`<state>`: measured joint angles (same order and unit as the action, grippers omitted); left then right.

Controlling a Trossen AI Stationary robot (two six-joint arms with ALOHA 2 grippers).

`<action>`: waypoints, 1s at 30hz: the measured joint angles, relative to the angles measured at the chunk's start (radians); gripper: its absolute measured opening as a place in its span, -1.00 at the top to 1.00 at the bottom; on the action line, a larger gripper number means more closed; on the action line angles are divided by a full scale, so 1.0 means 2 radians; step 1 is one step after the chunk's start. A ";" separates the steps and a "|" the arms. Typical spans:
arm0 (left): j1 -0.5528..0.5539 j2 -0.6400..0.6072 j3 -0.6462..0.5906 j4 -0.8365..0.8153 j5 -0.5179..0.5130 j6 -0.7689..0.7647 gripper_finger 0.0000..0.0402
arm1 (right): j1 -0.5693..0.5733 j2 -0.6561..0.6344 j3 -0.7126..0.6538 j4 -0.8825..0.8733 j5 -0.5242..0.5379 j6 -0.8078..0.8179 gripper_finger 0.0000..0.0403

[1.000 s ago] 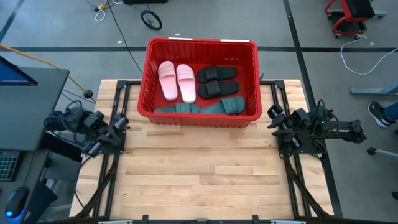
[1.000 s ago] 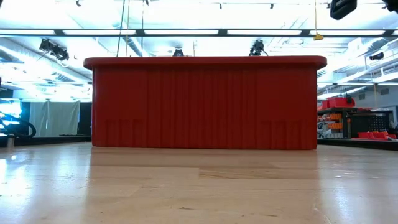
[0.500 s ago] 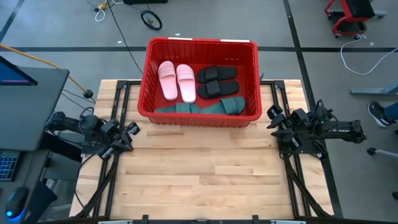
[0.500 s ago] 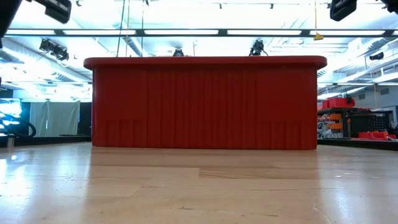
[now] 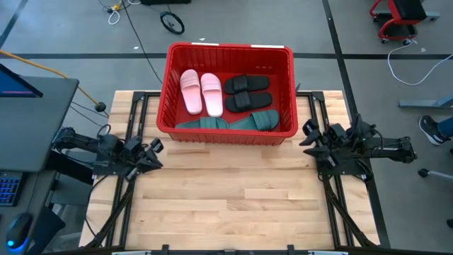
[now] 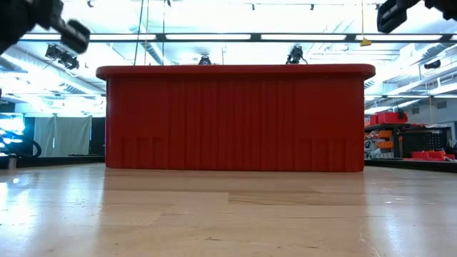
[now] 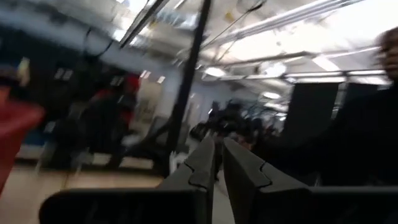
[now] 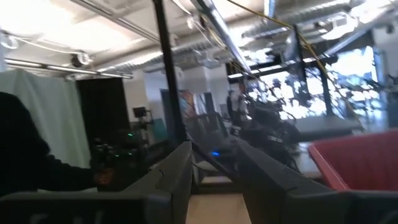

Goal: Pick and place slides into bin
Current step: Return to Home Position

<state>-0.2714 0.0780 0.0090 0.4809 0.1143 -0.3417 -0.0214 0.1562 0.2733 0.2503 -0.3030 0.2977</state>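
**Six slides in the bin, both arms out at the table's sides**

The pale wooden table point(image 5: 233, 205) fills the lower middle of the overhead frame, and you have no footwear on its boards. Every slide is in the red bin point(image 5: 230, 47) at the top centre.

- **Pink pair** point(image 5: 200, 92): side by side in the bin's upper left.
- **Black pair** point(image 5: 248, 92): just to the right of the pink pair, lying crosswise, one above the other in the frame.
- **Green pair** point(image 5: 226, 122): end to end along the bin's lower wall.

They all lie flat, below the rim. From table height you see only the bin's red wall, with nothing poking over it.

Your left gripper point(image 5: 152, 152) hangs at centre-left of the frame, over the table's left rail and below the bin's lower left corner. Its wrist camera shows the fingers almost together, clamping nothing.

Your right gripper point(image 5: 309, 136) mirrors it at centre-right, near the bin's lower right corner but apart from it. Its fingers are parted and empty.

Both wrist cameras look out into the room rather than down at the work. This fits arms leaving their rest pose, clear of the bin.
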 joint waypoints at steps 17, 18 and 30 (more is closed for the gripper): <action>0.000 0.000 0.000 -0.100 -0.049 -0.071 0.87 | 0.000 0.000 -0.017 -0.064 0.062 0.021 0.35; 0.000 0.000 0.000 -0.100 -0.050 -0.073 0.86 | 0.000 0.000 -0.026 -0.048 0.061 0.023 0.35; 0.000 0.000 0.000 -0.098 -0.050 -0.179 0.81 | 0.000 -0.001 -0.128 0.105 0.060 0.068 0.35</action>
<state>-0.2717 0.0784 0.0090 0.2855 0.0142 -0.7007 -0.0211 0.1543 0.0167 0.4597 -0.1823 0.4336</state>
